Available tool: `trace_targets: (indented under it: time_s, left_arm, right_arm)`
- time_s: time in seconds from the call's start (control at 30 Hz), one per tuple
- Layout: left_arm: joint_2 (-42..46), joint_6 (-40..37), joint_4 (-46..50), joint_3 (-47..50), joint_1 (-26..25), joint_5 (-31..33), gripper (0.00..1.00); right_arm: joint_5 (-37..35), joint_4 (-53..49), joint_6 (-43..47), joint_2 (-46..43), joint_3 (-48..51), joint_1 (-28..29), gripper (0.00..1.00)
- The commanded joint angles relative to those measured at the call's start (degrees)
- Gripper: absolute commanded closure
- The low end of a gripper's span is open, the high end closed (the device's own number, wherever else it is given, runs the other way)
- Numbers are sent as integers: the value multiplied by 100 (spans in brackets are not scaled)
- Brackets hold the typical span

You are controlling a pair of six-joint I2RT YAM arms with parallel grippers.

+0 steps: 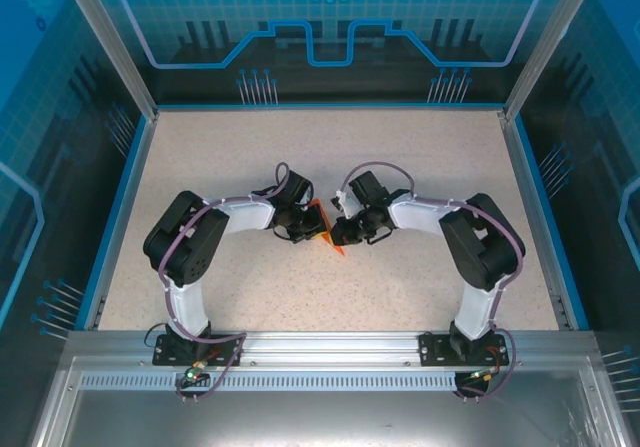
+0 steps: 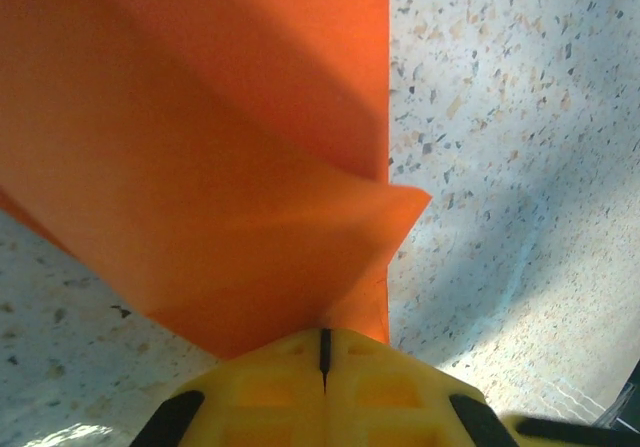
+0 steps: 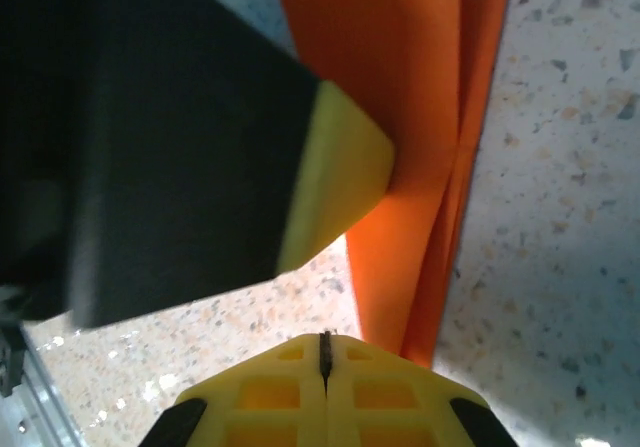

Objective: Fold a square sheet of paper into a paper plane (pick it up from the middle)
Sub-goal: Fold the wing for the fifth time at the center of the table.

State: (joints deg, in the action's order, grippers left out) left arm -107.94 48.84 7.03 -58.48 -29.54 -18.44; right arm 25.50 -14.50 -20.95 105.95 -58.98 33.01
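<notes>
Left gripper (image 2: 323, 345): jaws closed and pinching the paper (image 2: 200, 147) at its near end. The sheet is creased, and the folded layers fan away from the tips over the table (image 2: 500, 117). Right gripper (image 3: 325, 345): also closed, but the paper runs just beside its right tip rather than through the seam, so it looks empty. In both wrist views the long axis runs away from the tips. From above, the paper sits mid-table between the grippers. Next fold probably needs the left to open and regrip.
</notes>
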Motion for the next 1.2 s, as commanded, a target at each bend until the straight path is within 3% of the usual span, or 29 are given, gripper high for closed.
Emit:
trace_targets:
  time_s: [0.0, 0.27, 0.53, 1.0, 1.17]
  left_arm:
    - [-68, -252, 261, 87, -27, 325, 99]
    - [337, -673, -503, 119, -28, -166, 93]
    - [656, -822, -1867, 1113, -49, -673, 92]
    - [70, -1105, -1888, 889, -236, -545, 94]
    - [43, -1148, -1522, 929, -235, -112, 97]
  right_arm:
    - [-59, 26, -51, 215, -52, 21, 100]
    - [-221, 15, -44, 365, 309, -150, 100]
    - [-115, -63, -170, 436, 316, -220, 100]
    - [-166, -176, -207, 520, 299, -225, 100]
    - [-241, -232, -177, 508, 376, -234, 100]
